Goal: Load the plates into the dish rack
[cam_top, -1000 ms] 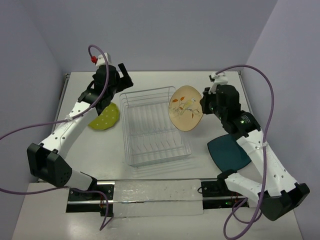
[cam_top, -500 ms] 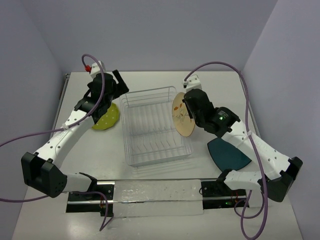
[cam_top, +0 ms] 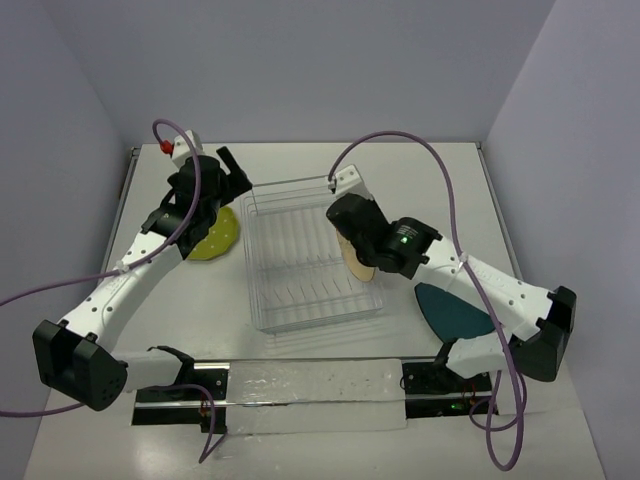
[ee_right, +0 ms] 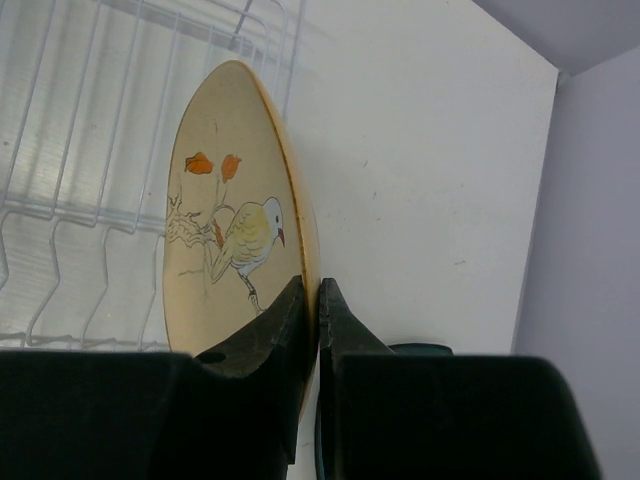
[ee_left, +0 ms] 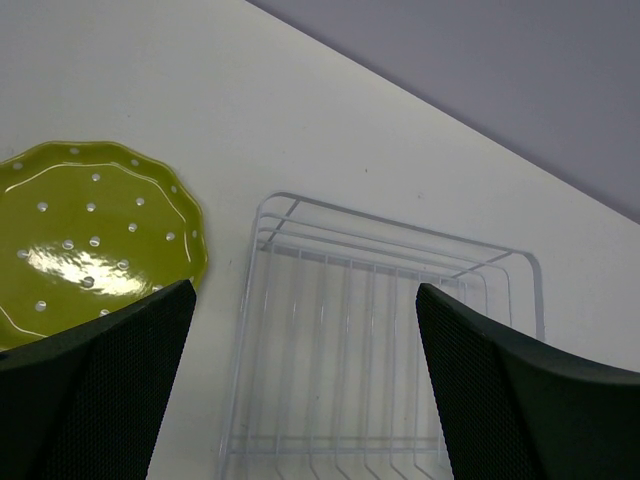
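Note:
My right gripper is shut on the rim of the beige plate, which carries a bird and flower picture. The plate is held upright on edge over the right side of the white wire dish rack, mostly hidden under the arm in the top view. The fingers pinch the rim from both sides. The yellow-green dotted plate lies on the table left of the rack, also in the left wrist view. My left gripper is open and empty, above the rack's far left corner. The dark teal plate lies flat to the right of the rack.
The rack holds no plate in its tines. Purple walls close off the table's back and sides. A grey rail runs along the near edge between the arm bases. Purple cables loop above both arms.
My right arm has swung left with the beige plate and turned it edge-on over the rack's right side. My left arm has shifted slightly left, its gripper still open.

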Robot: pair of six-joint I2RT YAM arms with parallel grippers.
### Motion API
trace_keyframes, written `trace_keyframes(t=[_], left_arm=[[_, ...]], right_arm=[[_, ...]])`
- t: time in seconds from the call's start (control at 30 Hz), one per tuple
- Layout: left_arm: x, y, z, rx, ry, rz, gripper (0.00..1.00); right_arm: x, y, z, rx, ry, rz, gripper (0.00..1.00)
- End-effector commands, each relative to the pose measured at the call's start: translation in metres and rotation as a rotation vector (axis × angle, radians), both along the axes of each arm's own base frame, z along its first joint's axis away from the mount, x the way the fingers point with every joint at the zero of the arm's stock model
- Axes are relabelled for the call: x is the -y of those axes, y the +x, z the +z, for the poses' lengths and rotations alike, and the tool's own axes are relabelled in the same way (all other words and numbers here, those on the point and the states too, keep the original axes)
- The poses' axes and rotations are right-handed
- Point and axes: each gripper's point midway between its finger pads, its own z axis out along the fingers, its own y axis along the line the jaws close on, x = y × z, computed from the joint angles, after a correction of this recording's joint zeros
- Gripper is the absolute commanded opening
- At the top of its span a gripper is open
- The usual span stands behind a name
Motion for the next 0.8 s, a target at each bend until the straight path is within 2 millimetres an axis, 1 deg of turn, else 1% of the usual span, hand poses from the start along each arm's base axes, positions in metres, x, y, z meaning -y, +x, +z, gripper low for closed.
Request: trace_keyframes(t=[0.0,0.03,0.13,0.23,0.33,0.4,0.47,0.57,0.63,0.67,0.77], left_arm=[[-0.007,-0.001,0.016,0.056,-0.034,0.034,0.99],[-0.007,-0.001,0.016,0.056,-0.035,0.034,0.99],[-0.010,-0.003,0.014,0.049,-0.039,0.047,0.99],[-0.012,-0.006,0.010,0.039,-0.043,0.059,0.99],[-0.015,-0.011,0.007,0.027,-0.046,0.070,0.99],[-0.019,-0.014,0.006,0.024,-0.048,0.084,0.99],[-0.022,-0.019,0.005,0.020,-0.049,0.095,0.99],[-0.026,-0.025,0.003,0.017,-0.050,0.106,0.99],[-0.029,-0.029,0.004,0.022,-0.057,0.109,0.99],[-0.030,-0.031,0.004,0.023,-0.059,0.110,0.99],[-0.033,-0.037,0.004,0.024,-0.063,0.114,0.99]], right_arm=[[0.000,0.004,0.023,0.091,-0.044,-0.086,0.00],[-0.003,0.003,0.017,0.083,-0.071,-0.093,0.00],[-0.012,0.000,0.007,0.074,-0.124,-0.091,0.00],[-0.017,-0.003,0.004,0.086,-0.187,-0.104,0.00],[-0.026,-0.006,-0.009,0.097,-0.291,-0.125,0.00],[-0.029,-0.009,-0.014,0.107,-0.343,-0.134,0.00],[-0.028,-0.012,-0.013,0.130,-0.386,-0.146,0.00],[-0.029,-0.016,-0.018,0.129,-0.373,-0.145,0.00],[-0.035,-0.020,-0.024,0.110,-0.341,-0.119,0.00],[-0.038,-0.022,-0.028,0.100,-0.323,-0.107,0.03],[-0.046,-0.027,-0.038,0.066,-0.264,-0.080,0.16]])
